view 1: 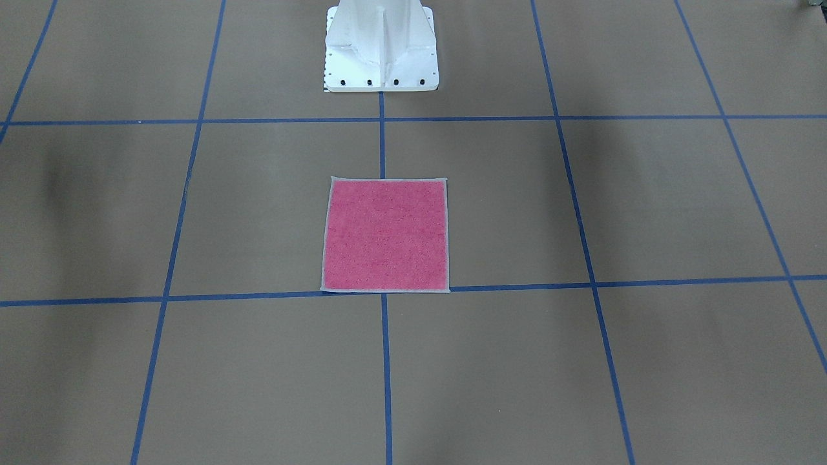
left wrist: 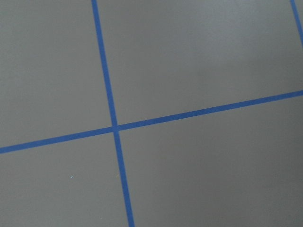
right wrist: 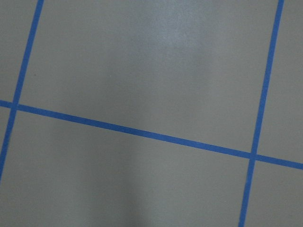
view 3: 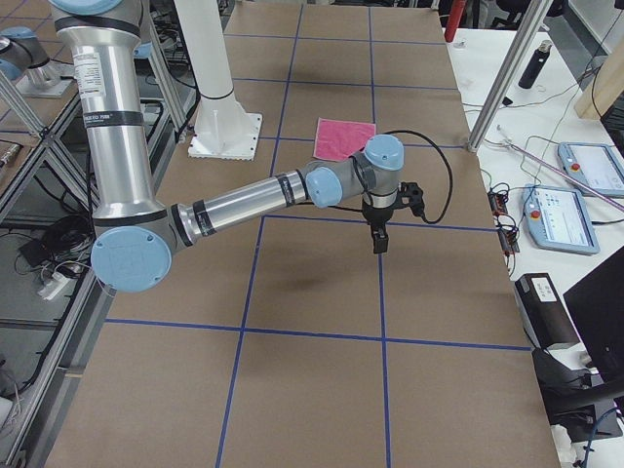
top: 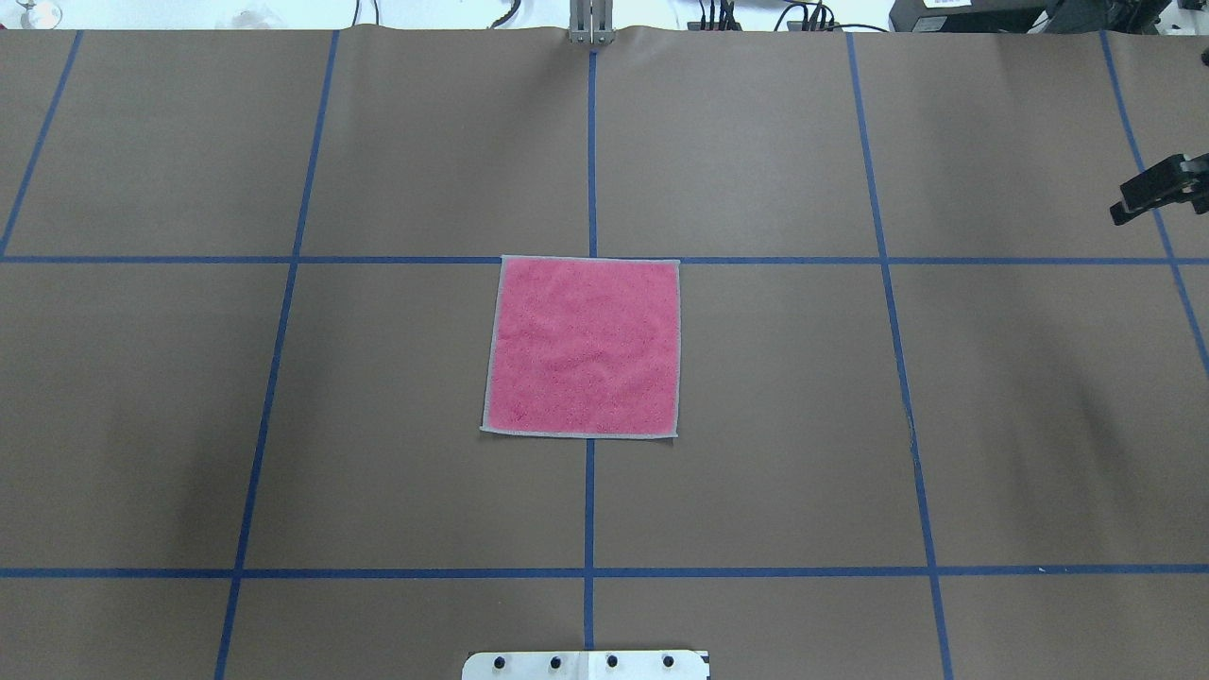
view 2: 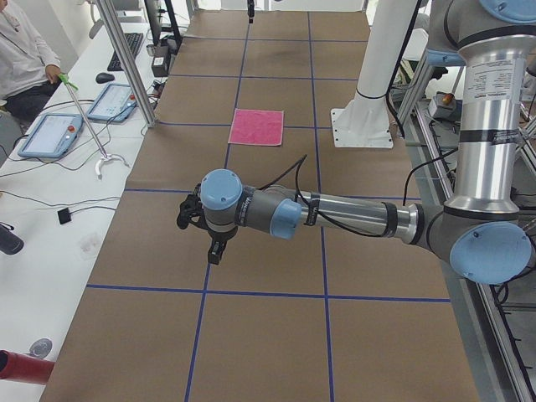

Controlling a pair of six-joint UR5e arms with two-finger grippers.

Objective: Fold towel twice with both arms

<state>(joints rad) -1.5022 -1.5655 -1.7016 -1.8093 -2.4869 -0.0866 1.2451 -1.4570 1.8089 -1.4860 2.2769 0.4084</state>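
Towel lies flat; right gripper cut off at edge

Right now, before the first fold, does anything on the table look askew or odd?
Nothing stands out. The towel lies flat and unfolded, pink face up, its edges roughly square with the blue tape lines.

Bright, even light; soft shadows

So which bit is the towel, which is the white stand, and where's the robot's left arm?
towel (top: pixel 584 348), overhead view, middle of its pink face.
white stand (view 1: pixel 381 68), front-facing view, its flared base.
left arm (view 2: pixel 356 215), left side view, its silver forearm.
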